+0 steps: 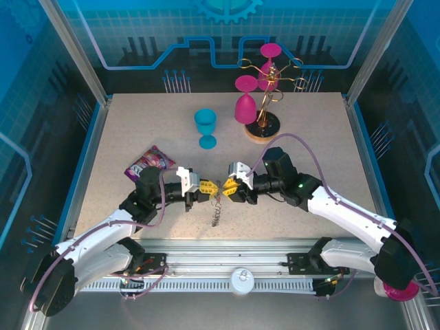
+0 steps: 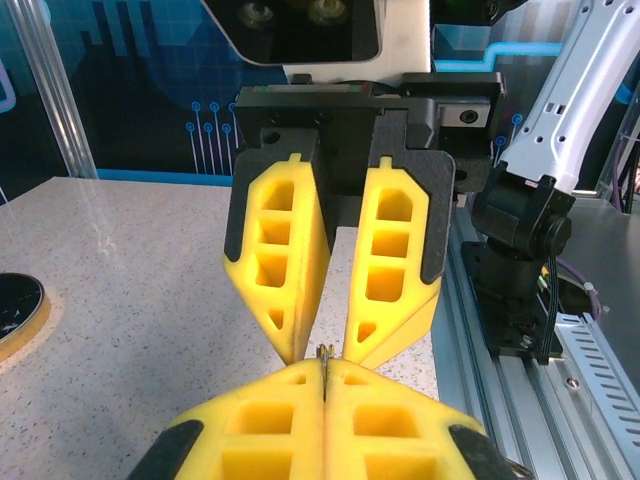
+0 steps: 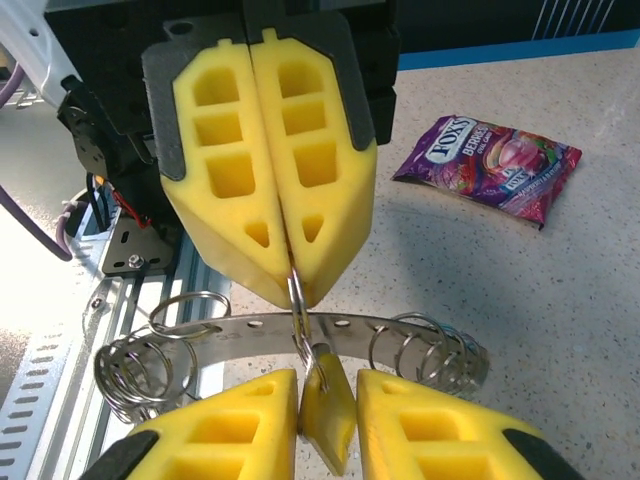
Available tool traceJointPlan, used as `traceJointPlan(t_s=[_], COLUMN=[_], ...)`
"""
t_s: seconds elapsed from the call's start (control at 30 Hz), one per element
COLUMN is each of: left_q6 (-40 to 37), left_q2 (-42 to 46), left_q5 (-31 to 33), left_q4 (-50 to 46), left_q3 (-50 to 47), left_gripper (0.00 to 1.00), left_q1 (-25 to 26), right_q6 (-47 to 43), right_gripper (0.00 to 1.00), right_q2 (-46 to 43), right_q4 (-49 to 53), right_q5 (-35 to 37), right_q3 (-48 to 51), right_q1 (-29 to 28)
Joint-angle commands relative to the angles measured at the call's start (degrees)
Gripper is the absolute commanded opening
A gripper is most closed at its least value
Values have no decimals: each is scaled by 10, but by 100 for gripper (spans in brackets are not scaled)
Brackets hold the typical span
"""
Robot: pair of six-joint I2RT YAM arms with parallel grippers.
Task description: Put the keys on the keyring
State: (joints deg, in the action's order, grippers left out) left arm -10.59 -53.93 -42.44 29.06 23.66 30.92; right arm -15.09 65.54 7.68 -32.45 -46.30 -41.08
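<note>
Well left of keyring [image 3: 250, 328], candy packet [image 1: 148, 163].

My left hand [image 1: 206, 187] and right hand [image 1: 230, 187] both have bright yellow fingers [image 3: 260, 140] backed in black. The key [image 3: 327, 420] head is yellow and the keyring [image 3: 250, 326] is grey metal. At left lies a purple sweet packet [image 3: 490, 165] on the speckled beige worktop [image 1: 137, 124].

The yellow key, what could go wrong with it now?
The yellow key sits tilted between the right gripper's jaws, so it might slip out and fall.
The left gripper pinches only a thin wire of the keyring, so a push could twist it loose.
</note>
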Motion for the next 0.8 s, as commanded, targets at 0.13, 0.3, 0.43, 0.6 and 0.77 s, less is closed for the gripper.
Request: traceJointPlan(t_s=[0.13, 0.3, 0.43, 0.6, 0.77], left_q6=[-6, -5, 4, 43, 51], left_q2=[5, 8, 6, -12, -20], left_q5=[-22, -24, -28, -27, -5], left_q4=[30, 31, 45, 108, 125], left_q3=[-4, -4, -2, -3, -13], left_gripper=[0, 0, 0, 0, 0], left_q1=[2, 3, 2, 2, 3], right_q6=[-21, -25, -24, 6, 39], right_gripper=[11, 0, 0, 7, 22], right_q2=[15, 16, 21, 30, -11], right_q4=[12, 24, 33, -1, -77], right_q5=[-36, -30, -17, -35, -21], right_q3=[-28, -28, -20, -20, 5], right_q1=[6, 7, 9, 6, 10])
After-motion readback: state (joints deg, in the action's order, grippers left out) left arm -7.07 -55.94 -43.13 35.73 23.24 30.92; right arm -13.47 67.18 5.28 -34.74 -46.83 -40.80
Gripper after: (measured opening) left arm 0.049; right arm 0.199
